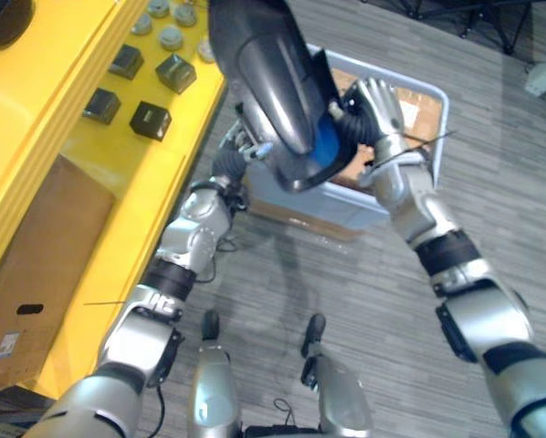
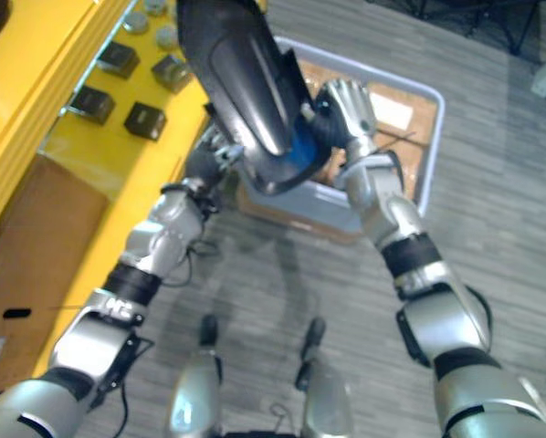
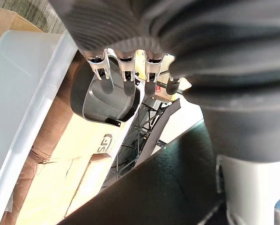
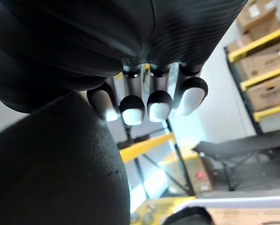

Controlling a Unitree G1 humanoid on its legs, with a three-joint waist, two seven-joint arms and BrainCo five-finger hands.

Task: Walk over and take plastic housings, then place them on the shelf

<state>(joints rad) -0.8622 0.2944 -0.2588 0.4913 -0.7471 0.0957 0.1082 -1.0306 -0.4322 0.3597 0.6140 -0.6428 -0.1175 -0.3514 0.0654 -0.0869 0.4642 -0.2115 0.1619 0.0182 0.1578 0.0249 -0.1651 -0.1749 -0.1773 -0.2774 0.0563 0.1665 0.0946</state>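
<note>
A big dark plastic housing with a blue part at its lower end is held up between my two hands, above the near-left corner of a grey tote. My left hand presses on it from the shelf side, mostly hidden behind it; in the left wrist view its fingers hang straight past the housing. My right hand holds the other side, its fingers stretched out straight past the housing. A second dark housing lies in the tote.
The yellow shelf runs along my left, carrying several small black boxes, grey round parts and a brown cardboard box. The tote stands on flat cardboard on the grey floor.
</note>
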